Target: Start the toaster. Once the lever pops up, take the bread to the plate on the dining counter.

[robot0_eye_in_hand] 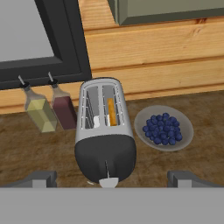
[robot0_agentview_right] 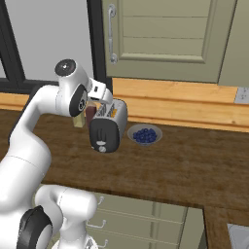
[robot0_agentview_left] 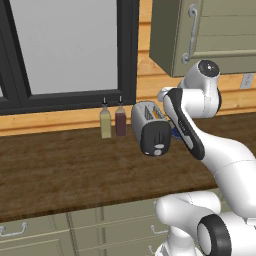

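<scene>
Toaster (robot0_eye_in_hand: 104, 131) on the wooden worktop (robot0_agentview_left: 60, 170), black end facing out so lever (robot0_eye_in_hand: 108, 182) can be reached. Bread (robot0_eye_in_hand: 112, 112) standing in one slot. Gripper (robot0_eye_in_hand: 109, 178) spread wide, holding nothing, just above toaster. Bowl of blueberries (robot0_eye_in_hand: 163, 128) beside toaster.

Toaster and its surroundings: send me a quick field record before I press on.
toaster: upright on the wooden worktop, black end panel toward the arm
bread: standing in the right slot
lever: low on the panel
gripper: open, above the toaster, holding nothing
left of toaster: two bottles
right of toaster: bowl of blueberries
</scene>
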Robot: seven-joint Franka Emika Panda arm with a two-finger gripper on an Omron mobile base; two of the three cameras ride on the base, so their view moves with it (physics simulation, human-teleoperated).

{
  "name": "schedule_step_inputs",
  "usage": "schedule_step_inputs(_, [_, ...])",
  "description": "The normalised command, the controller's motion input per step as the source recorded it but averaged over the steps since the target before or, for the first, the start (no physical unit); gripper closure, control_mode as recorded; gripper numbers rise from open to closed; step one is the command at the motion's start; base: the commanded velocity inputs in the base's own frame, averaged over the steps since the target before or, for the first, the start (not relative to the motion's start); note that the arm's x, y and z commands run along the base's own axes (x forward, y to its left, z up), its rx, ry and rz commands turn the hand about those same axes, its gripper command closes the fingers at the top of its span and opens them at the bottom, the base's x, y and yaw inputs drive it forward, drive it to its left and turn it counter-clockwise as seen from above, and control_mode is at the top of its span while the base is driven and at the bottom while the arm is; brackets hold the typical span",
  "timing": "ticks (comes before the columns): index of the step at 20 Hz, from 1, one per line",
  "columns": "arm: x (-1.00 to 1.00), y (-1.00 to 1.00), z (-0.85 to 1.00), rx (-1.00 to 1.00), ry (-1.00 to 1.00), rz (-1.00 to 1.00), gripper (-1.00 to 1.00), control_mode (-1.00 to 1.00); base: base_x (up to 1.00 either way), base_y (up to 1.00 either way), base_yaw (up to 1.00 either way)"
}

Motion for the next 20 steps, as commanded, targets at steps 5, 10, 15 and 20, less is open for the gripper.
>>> schedule_step_inputs(5, [0.00,0.00,0.00,0.00,0.00,0.00,-1.00,-1.00,0.00,0.00,0.00])
schedule_step_inputs(10, [0.00,0.00,0.00,0.00,0.00,0.00,-1.00,-1.00,0.00,0.00,0.00])
schedule_step_inputs(15, [0.00,0.00,0.00,0.00,0.00,0.00,-1.00,-1.00,0.00,0.00,0.00])
schedule_step_inputs(20, [0.00,0.00,0.00,0.00,0.00,0.00,-1.00,-1.00,0.00,0.00,0.00])
